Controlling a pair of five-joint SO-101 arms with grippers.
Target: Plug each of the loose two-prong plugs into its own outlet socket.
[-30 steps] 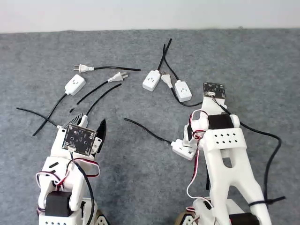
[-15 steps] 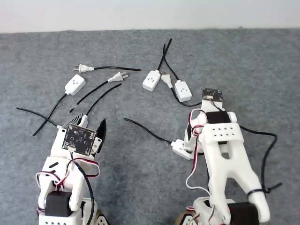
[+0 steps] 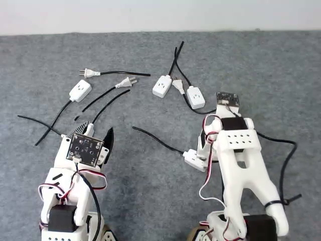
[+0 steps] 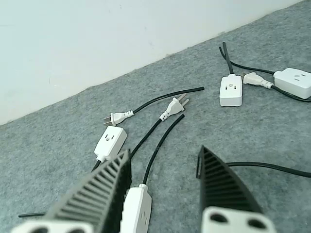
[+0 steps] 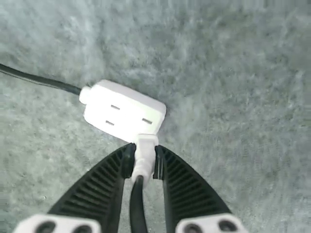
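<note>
My right gripper (image 5: 145, 149) is shut on a white two-prong plug (image 5: 145, 158). The plug's front end butts against the slotted top face of a white outlet socket (image 5: 124, 114) lying on the carpet, and its prongs are hidden. From above, this socket (image 3: 194, 160) lies just left of the right gripper (image 3: 204, 150). My left gripper (image 4: 164, 151) stands open well above the carpet, with another white socket (image 4: 137, 209) seen between its fingers. Two loose plugs (image 3: 89, 74) (image 3: 125, 82) lie at the far left near a socket (image 3: 79, 90).
At the far middle, two more sockets (image 3: 161, 86) (image 3: 195, 97) lie with a plug (image 3: 177, 86) between them. Black cords trail across the grey carpet (image 3: 150, 181), one running from the right-hand socket toward the left. A pale wall (image 3: 160, 15) bounds the far side.
The right arm has drawn its wrist slightly back toward the near side, and the socket at its gripper has stayed in place. The left arm has not moved.
</note>
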